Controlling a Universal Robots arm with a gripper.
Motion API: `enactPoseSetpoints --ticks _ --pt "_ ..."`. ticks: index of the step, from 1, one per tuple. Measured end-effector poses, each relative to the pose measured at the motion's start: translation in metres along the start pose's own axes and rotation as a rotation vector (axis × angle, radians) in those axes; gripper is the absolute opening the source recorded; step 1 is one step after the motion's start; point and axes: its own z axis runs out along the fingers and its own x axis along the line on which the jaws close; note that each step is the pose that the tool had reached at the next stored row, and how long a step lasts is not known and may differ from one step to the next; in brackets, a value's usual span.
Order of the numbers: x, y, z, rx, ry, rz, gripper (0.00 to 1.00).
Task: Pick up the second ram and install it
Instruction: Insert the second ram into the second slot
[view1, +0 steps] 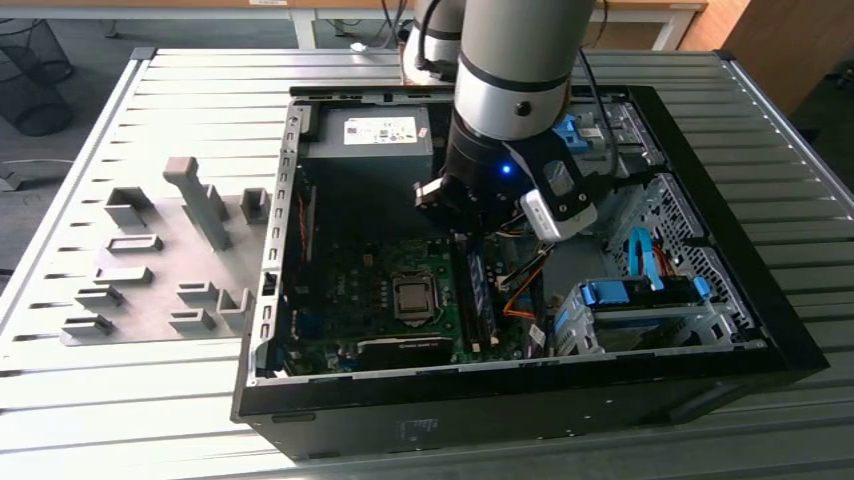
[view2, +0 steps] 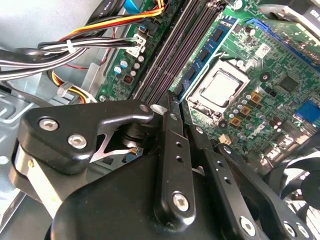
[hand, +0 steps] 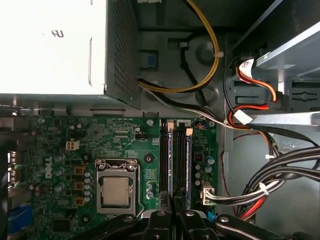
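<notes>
A ribbed grey metal desk (view1: 174, 400) fills the exterior view. An open black computer case (view1: 747, 330) lies flat on it, from the centre to the right of the frame. At the left, beside the case, rests a grey plastic fixture plate (view1: 147, 270) with raised blocks.

Arm: silver-grey tubular robot arm (view1: 514, 70) descending steeply, with a black wrist lit by a small blue light.
Hand: black metal two-fingered hand (hand: 173, 212) pointing straight down, fingers (view2: 172, 150) drawn close together.
</notes>
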Motion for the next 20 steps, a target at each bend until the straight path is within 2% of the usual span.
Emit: enactPoseSetpoints --ticks 6,11,15,20 --pt "-0.0001 -0.0004 0.0104 -0.0002 -0.0001 0.0 0.14" --pt "-0.0002 -0.0009 0.0113 -0.0001 -0.0001 0.0 0.14" --pt "-0.0002 -0.0084 0.0174 -0.0067 0.0 0.0 0.14" --pt "-0.0003 -0.0086 0.0259 -0.0132 0.0 0.001 0.14"
